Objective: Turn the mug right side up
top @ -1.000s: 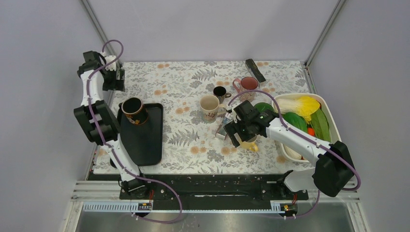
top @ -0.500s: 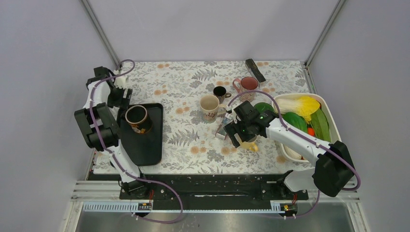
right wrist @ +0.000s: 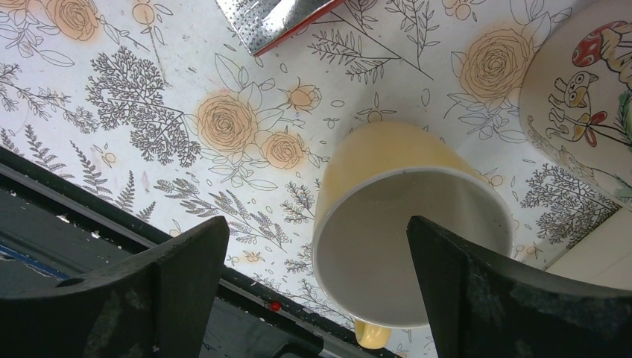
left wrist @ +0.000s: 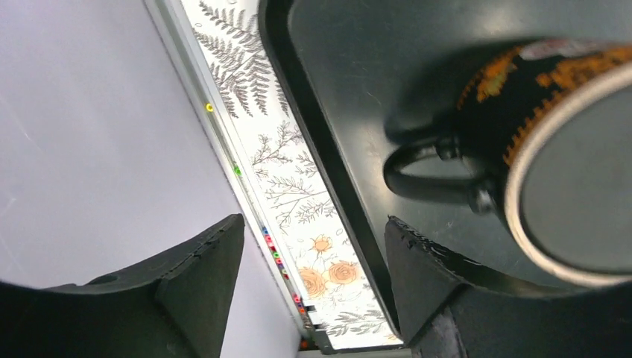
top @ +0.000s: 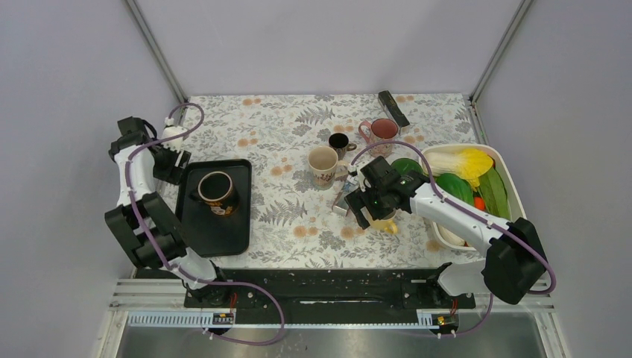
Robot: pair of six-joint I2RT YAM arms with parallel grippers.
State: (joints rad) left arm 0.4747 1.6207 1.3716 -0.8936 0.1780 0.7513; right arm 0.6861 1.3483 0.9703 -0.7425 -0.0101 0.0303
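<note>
A black mug with orange patterning [top: 216,192] stands upside down on the black tray [top: 223,233], its handle pointing left. In the left wrist view the mug [left wrist: 566,149] fills the right side, handle toward me, on the tray [left wrist: 350,89]. My left gripper [top: 171,159] [left wrist: 313,231] hangs open over the tray's left edge, apart from the mug, with nothing between its fingers. My right gripper [top: 368,209] [right wrist: 317,224] is open above a yellow mug [top: 385,222] [right wrist: 410,246], which stands mouth up; one finger overlaps its rim in the right wrist view.
Near the table's middle stand a cream patterned mug [top: 323,164], a small dark cup [top: 339,142] and a pink mug [top: 382,129]. A foil packet [top: 343,200] lies beside the right gripper. A white basin [top: 510,181] of vegetables sits right, a black remote [top: 393,108] at the back.
The left arm swung from the back-left corner down beside the tray, its jaws narrowing a little. The black mug shifted toward the tray's middle and now sits level. The right arm held still.
</note>
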